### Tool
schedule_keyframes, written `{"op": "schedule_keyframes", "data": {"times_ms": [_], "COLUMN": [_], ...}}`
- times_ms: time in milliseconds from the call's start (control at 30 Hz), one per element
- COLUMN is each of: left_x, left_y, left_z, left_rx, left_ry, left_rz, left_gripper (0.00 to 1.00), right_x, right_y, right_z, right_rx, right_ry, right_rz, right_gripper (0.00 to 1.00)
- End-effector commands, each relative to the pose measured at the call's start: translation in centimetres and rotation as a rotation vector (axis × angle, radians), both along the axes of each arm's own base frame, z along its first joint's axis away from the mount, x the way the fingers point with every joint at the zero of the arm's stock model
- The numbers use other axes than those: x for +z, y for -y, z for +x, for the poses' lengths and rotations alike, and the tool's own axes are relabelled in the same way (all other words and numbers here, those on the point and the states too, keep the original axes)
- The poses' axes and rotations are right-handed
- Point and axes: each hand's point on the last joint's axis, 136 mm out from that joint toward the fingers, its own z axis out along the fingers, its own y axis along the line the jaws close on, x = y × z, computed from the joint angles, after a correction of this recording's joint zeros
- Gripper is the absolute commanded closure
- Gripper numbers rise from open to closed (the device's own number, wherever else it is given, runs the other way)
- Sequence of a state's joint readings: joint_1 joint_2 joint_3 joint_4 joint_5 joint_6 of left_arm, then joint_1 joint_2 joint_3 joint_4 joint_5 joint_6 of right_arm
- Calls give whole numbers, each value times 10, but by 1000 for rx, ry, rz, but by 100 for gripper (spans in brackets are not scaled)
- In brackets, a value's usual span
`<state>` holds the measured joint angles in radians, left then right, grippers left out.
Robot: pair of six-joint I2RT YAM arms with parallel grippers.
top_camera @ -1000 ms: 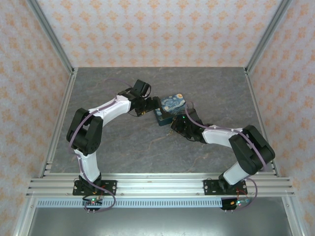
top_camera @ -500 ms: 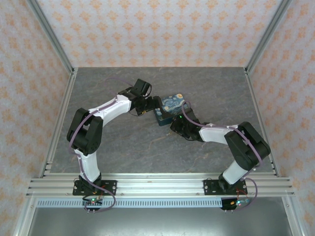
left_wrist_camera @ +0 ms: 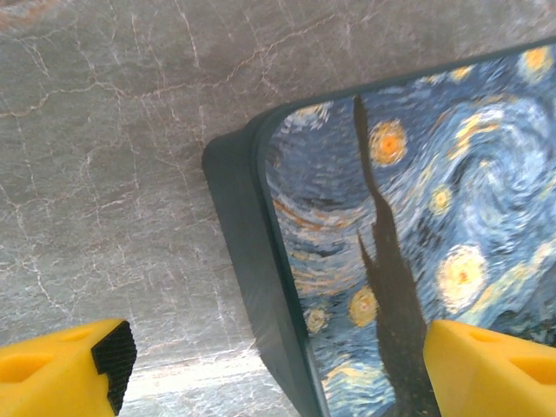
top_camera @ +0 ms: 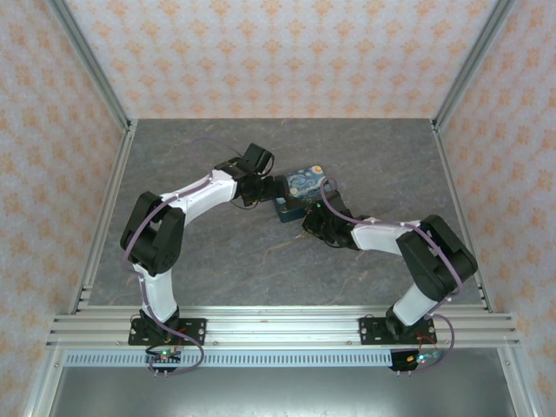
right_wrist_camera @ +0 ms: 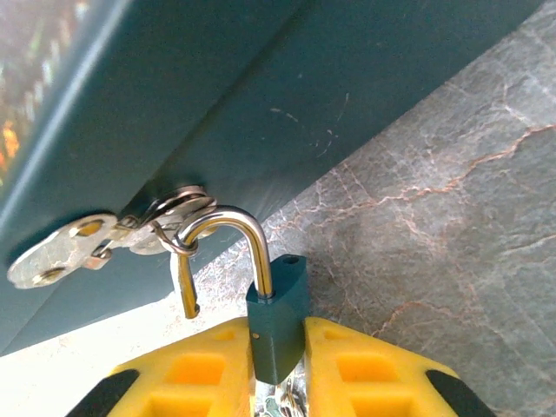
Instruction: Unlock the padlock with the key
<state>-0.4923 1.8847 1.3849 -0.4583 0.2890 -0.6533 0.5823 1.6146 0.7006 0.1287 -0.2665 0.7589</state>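
The right gripper [right_wrist_camera: 276, 365] pinches the teal padlock [right_wrist_camera: 276, 323] by its body. Its shackle [right_wrist_camera: 228, 222] stands open, free end hooked through a metal ring [right_wrist_camera: 178, 208] on the starry box [right_wrist_camera: 261, 87]. The left gripper [left_wrist_camera: 278, 372] is spread wide astride the box's corner, above the table [left_wrist_camera: 104, 174].

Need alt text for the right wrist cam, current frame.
The right gripper clamps the body of a small teal padlock, whose shackle stands open, one leg free, hooked through metal rings on the side of a dark teal box. A flat silver metal piece joins the rings at left; grey stone-look table lies right.
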Motion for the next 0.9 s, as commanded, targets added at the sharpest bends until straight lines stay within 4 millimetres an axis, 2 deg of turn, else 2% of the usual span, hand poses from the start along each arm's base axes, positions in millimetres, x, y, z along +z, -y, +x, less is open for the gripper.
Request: {"op": "schedule_keyframes", "data": {"times_ms": [0, 33, 67, 167, 400, 667, 867], "left_x": [-11, -11, -25, -34, -45, -67, -79], "left_y": [-9, -10, -11, -14, -14, -20, -26], "left_z": [-4, -5, -6, -8, -16, -31, -39], "left_rx": [-8, -8, -8, -3, -11, -2, -4], "left_ry": [-5, -3, -27, -40, -56, -103, -144], "left_rz": [107, 121, 147, 175, 213, 259, 289], "left_gripper": [13, 13, 13, 13, 13, 14, 16], "right_x": [1, 1, 1, 1, 3, 14, 27], "right_y": [3, 3, 3, 3, 2, 2, 8], "right_z": [2, 2, 2, 2, 4, 20, 41], "right_rx": [-10, -10, -11, -12, -26, -119, -233], "right_ry": [7, 7, 6, 4, 8, 25, 57], "right_rz": [-27, -27, -26, -26, -10, 65, 140], "right_gripper": [82, 82, 83, 86, 100, 100, 100]}}
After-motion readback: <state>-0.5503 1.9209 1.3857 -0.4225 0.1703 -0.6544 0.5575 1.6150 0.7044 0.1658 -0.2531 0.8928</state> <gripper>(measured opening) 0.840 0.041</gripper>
